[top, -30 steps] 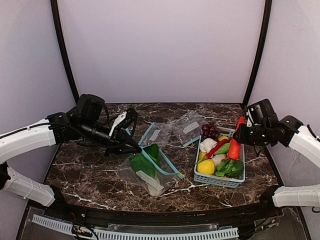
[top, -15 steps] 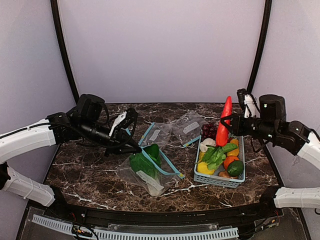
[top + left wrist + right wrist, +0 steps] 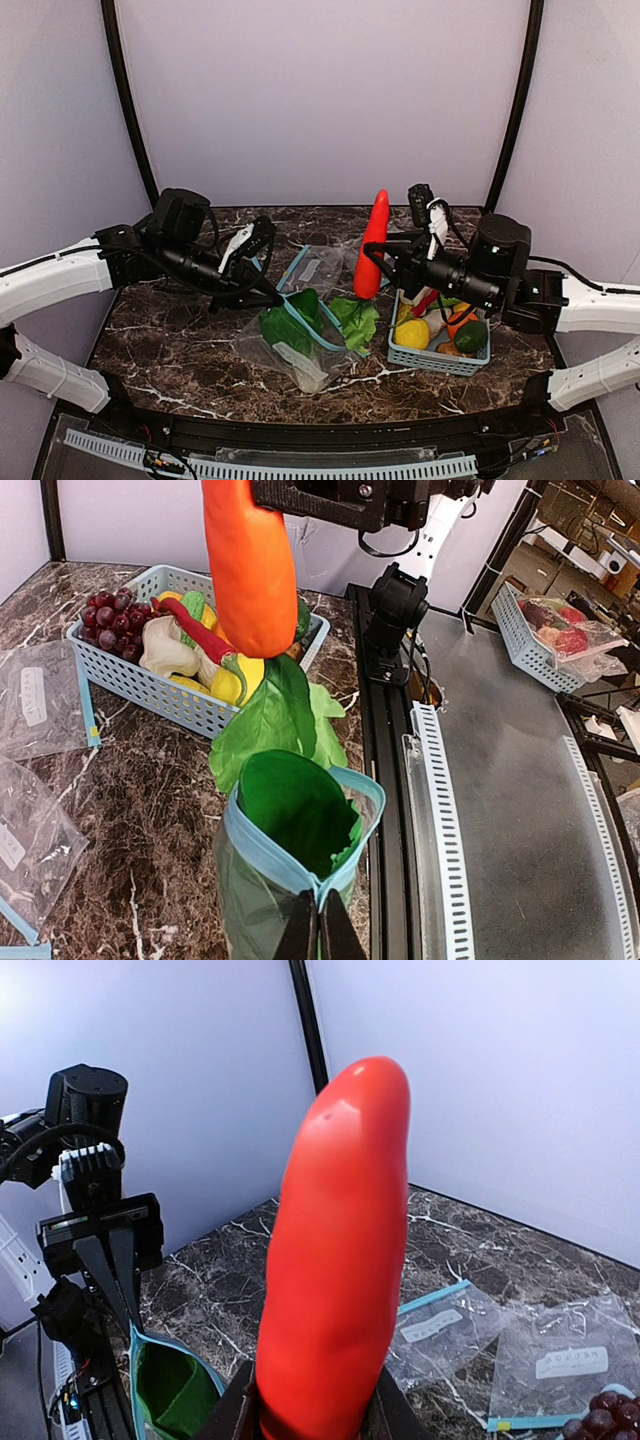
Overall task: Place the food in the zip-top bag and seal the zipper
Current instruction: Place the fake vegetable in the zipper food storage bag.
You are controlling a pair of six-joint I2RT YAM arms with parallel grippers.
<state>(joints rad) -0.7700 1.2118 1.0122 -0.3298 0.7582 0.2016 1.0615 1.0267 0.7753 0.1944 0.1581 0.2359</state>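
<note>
The zip-top bag (image 3: 285, 350) lies on the marble with its mouth held up and open. My left gripper (image 3: 270, 295) is shut on its light-blue zipper (image 3: 262, 852), at the near corner of the mouth (image 3: 320, 935). A dark green piece of food (image 3: 292, 805) sits inside the bag. My right gripper (image 3: 380, 268) is shut on the middle of the red-orange tapered vegetable (image 3: 375, 235), which stands upright (image 3: 340, 1260). Green leaves (image 3: 355, 318) hang below it, just beyond the bag's mouth (image 3: 275, 715).
A light-blue basket (image 3: 440, 360) at the right holds a lemon (image 3: 412, 333), purple grapes (image 3: 108, 620), a red pepper and other toy food. Two smaller clear bags (image 3: 440, 1325) (image 3: 565, 1360) lie flat behind. The table's front rail (image 3: 445, 810) runs close to the bag.
My right arm has carried the red-orange vegetable left from above the basket to beside the bag's mouth, with the leaves trailing out of the basket. The left arm has not moved.
</note>
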